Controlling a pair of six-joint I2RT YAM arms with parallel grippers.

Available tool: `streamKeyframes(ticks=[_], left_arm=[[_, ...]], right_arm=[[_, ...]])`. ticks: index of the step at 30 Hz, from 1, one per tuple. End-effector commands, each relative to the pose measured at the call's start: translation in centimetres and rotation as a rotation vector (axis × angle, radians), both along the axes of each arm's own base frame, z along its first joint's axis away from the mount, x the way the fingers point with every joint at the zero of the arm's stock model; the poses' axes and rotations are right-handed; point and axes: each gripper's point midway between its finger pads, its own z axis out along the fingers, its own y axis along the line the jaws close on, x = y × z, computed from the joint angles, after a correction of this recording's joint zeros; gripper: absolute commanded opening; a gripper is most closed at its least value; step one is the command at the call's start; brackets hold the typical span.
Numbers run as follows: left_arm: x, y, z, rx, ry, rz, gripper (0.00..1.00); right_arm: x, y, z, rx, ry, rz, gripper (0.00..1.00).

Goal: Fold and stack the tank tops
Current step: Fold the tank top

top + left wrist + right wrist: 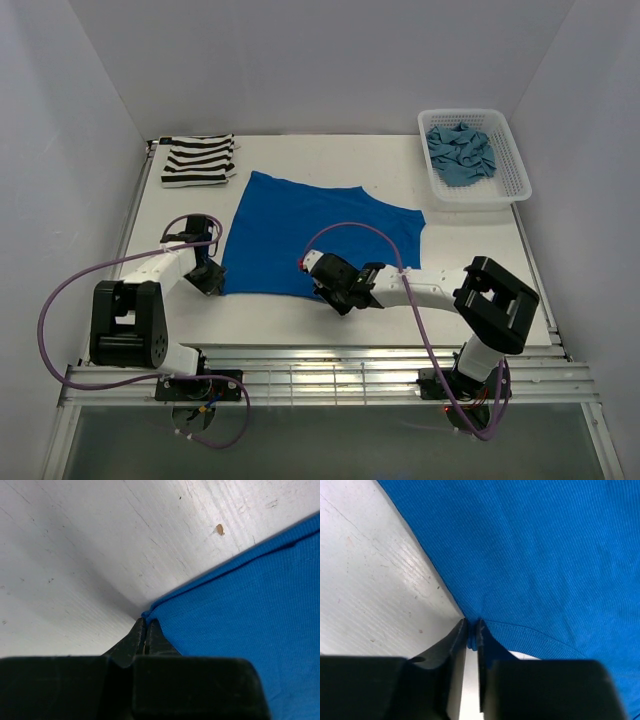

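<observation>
The royal blue tank top (310,232) lies spread flat on the white table. My left gripper (212,280) is shut on its near left corner (150,615). My right gripper (325,290) is shut on its near edge, with blue cloth pinched between the fingers (472,635). The black-and-white striped tank top (198,160) lies folded at the back left. The teal-blue tank top (460,152) lies crumpled in the white lattice basket (515,165) at the back right.
White walls stand on the left, back and right of the table. A metal rail (320,375) runs along the near edge by the arm bases. Purple cables loop over both arms.
</observation>
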Motion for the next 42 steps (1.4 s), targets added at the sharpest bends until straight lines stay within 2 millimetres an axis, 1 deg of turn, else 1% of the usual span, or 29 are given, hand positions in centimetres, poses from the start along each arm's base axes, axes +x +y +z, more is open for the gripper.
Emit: streamKeyframes(ticks=[1, 2, 3, 5, 9, 10, 12, 14, 16, 18, 20, 22, 23, 24, 26, 28, 29, 30, 31, 32, 33, 34, 36, 38, 40, 41, 42], left_arm=[[0.6, 0.4, 1.6, 0.019, -0.055, -0.003, 0.00], [0.7, 0.3, 1.8, 0.013, -0.061, -0.008, 0.00], [0.8, 0.1, 2.2, 0.006, -0.077, -0.012, 0.00], [1.1, -0.2, 2.7, -0.010, -0.101, -0.031, 0.00], [2.2, -0.6, 4.2, -0.029, -0.165, -0.055, 0.00], [2.7, -0.8, 4.7, -0.038, -0.190, -0.061, 0.00], [3.2, -1.3, 5.1, -0.066, -0.211, -0.074, 0.00], [4.0, -1.6, 5.6, -0.079, -0.229, -0.079, 0.00], [4.5, -1.8, 6.1, -0.091, -0.243, -0.079, 0.00], [5.7, -1.9, 7.1, -0.094, -0.278, -0.078, 0.00], [6.8, -2.1, 7.7, -0.099, -0.303, -0.080, 0.00], [7.8, -2.5, 8.0, -0.118, -0.320, -0.091, 0.00], [8.0, -2.6, 7.5, -0.123, -0.303, -0.094, 0.00], [8.8, -2.7, 8.0, -0.127, -0.318, -0.098, 0.00], [9.4, -3.0, 7.8, -0.137, -0.313, -0.108, 0.00], [10.3, -3.1, 7.7, -0.137, -0.307, -0.112, 0.00], [10.6, -3.1, 7.7, -0.136, -0.308, -0.112, 0.00], [11.0, -3.0, 7.5, -0.134, -0.304, -0.111, 0.00], [11.6, -3.0, 7.9, -0.132, -0.317, -0.113, 0.00], [12.0, -3.0, 7.9, -0.127, -0.319, -0.111, 0.00], [12.3, -2.9, 7.5, -0.124, -0.313, -0.113, 0.00], [12.9, -3.0, 7.8, -0.126, -0.320, -0.117, 0.00], [13.4, -3.1, 7.6, -0.128, -0.315, -0.129, 0.00], [14.1, -3.2, 7.2, -0.132, -0.306, -0.136, 0.00], [14.4, -3.3, 6.5, -0.131, -0.292, -0.141, 0.00], [14.9, -3.3, 6.7, -0.130, -0.298, -0.145, 0.00], [15.1, -3.3, 6.6, -0.127, -0.298, -0.144, 0.00]], right_arm=[[-2.8, -3.0, -1.9, -0.090, 0.109, 0.013, 0.13], [-2.9, -3.2, -1.9, -0.089, 0.111, 0.012, 0.09], [-3.0, -2.9, -1.5, -0.074, 0.110, 0.019, 0.08], [-2.8, -2.7, -1.1, -0.064, 0.106, 0.022, 0.08], [-2.1, -1.7, 1.2, -0.018, 0.069, 0.018, 0.08], [-1.8, -1.4, 1.8, -0.008, 0.058, 0.016, 0.08], [-1.4, -1.5, 2.6, -0.004, 0.052, 0.005, 0.08], [-0.6, -1.6, 3.7, 0.013, 0.032, -0.016, 0.08], [0.1, -1.7, 4.3, 0.023, 0.026, -0.026, 0.08], [1.0, -2.1, 4.9, 0.026, 0.026, -0.052, 0.08], [2.1, -2.6, 5.5, 0.037, 0.023, -0.071, 0.08], [2.6, -2.5, 6.1, 0.056, 0.025, -0.057, 0.08], [3.2, -2.8, 6.3, 0.063, 0.024, -0.063, 0.08], [3.4, -2.5, 6.7, 0.079, 0.030, -0.053, 0.08], [4.2, -2.8, 6.9, 0.091, 0.040, -0.049, 0.08], [4.8, -2.6, 7.3, 0.108, 0.046, -0.017, 0.08], [5.6, -3.1, 7.5, 0.106, 0.042, -0.025, 0.08], [6.0, -3.3, 7.5, 0.108, 0.048, -0.026, 0.08], [6.5, -3.2, 7.9, 0.117, 0.042, -0.026, 0.08], [7.1, -3.6, 8.0, 0.124, 0.045, -0.036, 0.08], [7.1, -3.4, 7.9, 0.134, 0.064, -0.012, 0.08], [7.6, -3.6, 8.2, 0.136, 0.058, -0.022, 0.08], [8.1, -3.8, 8.0, 0.126, 0.056, -0.009, 0.08], [8.7, -3.9, 8.2, 0.123, 0.046, -0.017, 0.08], [9.3, -4.3, 7.8, 0.104, 0.046, -0.024, 0.08], [9.8, -4.2, 8.0, 0.106, 0.038, -0.030, 0.08], [9.9, -4.2, 7.7, 0.105, 0.051, -0.027, 0.08]])
